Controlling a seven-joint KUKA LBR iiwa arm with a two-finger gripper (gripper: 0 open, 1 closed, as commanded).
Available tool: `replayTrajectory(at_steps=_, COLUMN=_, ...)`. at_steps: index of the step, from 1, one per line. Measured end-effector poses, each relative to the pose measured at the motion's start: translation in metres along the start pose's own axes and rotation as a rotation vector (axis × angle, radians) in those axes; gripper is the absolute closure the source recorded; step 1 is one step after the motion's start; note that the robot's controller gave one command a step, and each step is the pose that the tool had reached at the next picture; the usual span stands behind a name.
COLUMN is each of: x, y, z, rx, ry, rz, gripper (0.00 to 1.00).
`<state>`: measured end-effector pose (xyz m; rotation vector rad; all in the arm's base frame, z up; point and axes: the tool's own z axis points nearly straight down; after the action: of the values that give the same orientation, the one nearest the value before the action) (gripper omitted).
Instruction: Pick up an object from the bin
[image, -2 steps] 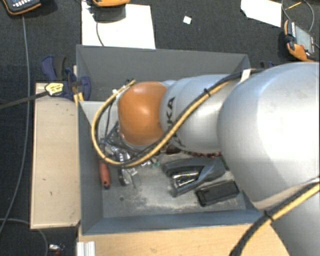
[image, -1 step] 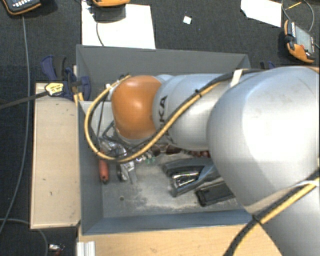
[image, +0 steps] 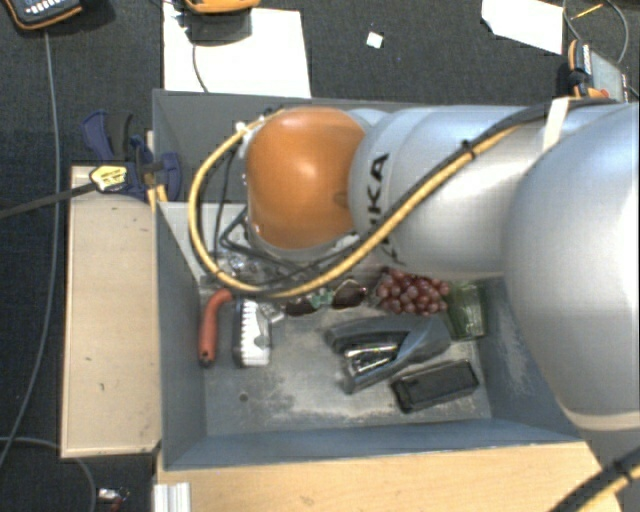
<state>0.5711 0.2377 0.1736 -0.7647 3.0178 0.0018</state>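
The reach is judged in hand: the pincer (image: 250, 338), its width not to be told, is seen low in the grey metal bin (image: 320, 445), just beside a slim orange-red handle (image: 208, 328), so alignment over it is called for next.

stapler (image: 385, 352) 1; grape bunch (image: 410, 292) 1; black case (image: 436, 385) 1; red handle (image: 208, 328) 1
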Motion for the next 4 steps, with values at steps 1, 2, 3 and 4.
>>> replayTrajectory(at_steps=1, x=-0.008, y=-0.001, z=-0.037, rx=0.005, ry=-0.006, rz=-0.002, gripper=0.00)
replayTrajectory(at_steps=2, x=0.000, y=-0.001, z=-0.016, rx=0.006, ry=-0.014, rz=-0.038, gripper=0.00)
replayTrajectory(at_steps=3, x=0.046, y=0.015, z=0.020, rx=0.006, ry=-0.015, rz=-0.092, gripper=0.00)
replayTrajectory(at_steps=4, x=0.047, y=0.015, z=0.099, rx=0.005, ry=-0.005, rz=-0.231, gripper=0.00)
